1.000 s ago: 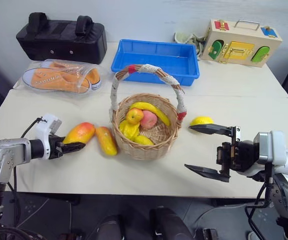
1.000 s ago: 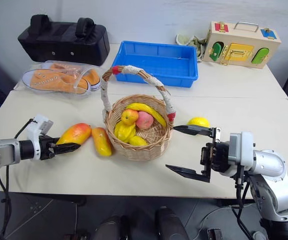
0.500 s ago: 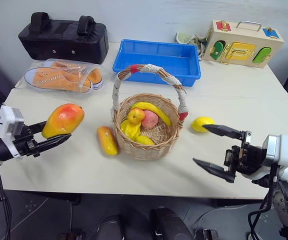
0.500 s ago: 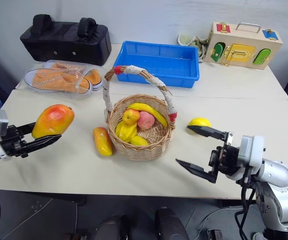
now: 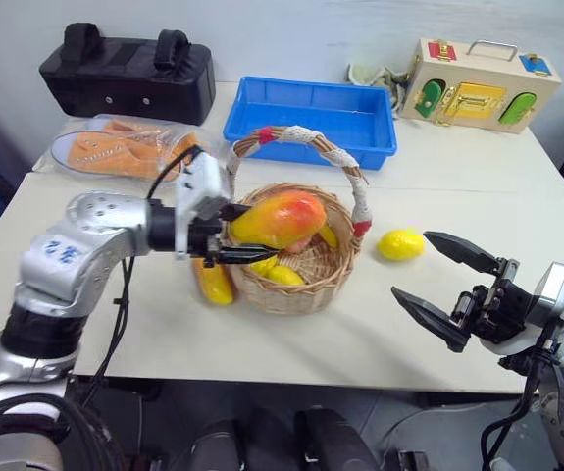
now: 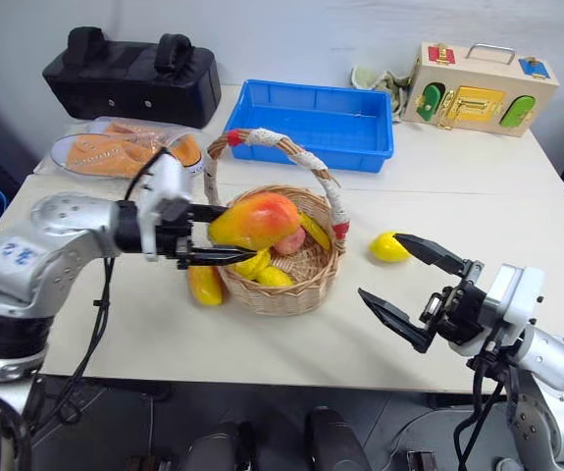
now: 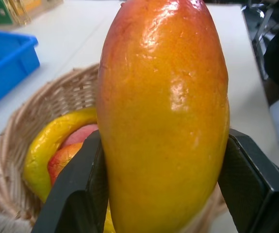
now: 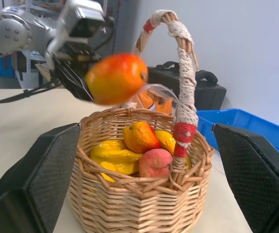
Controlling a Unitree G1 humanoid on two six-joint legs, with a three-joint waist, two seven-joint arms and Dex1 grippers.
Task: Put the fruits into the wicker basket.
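Observation:
My left gripper is shut on a yellow-orange mango with a red blush and holds it just above the left rim of the wicker basket. Inside the basket lie a banana, a pinkish peach and other yellow fruits. A second mango lies on the table against the basket's left side, partly behind my left arm. Right of the basket a yellow lemon rests on the table. Nearer to me than the lemon, my right gripper stands wide open and holds nothing.
At the back stand a blue plastic tray, a black bag and a wooden latch box. Orange sneakers in a clear bag lie at the back left. The table's front edge runs just under my right gripper.
My left gripper has lifted the mango off the table and carried it right, to above the basket. The right gripper has stayed open and drifted a little to the right.

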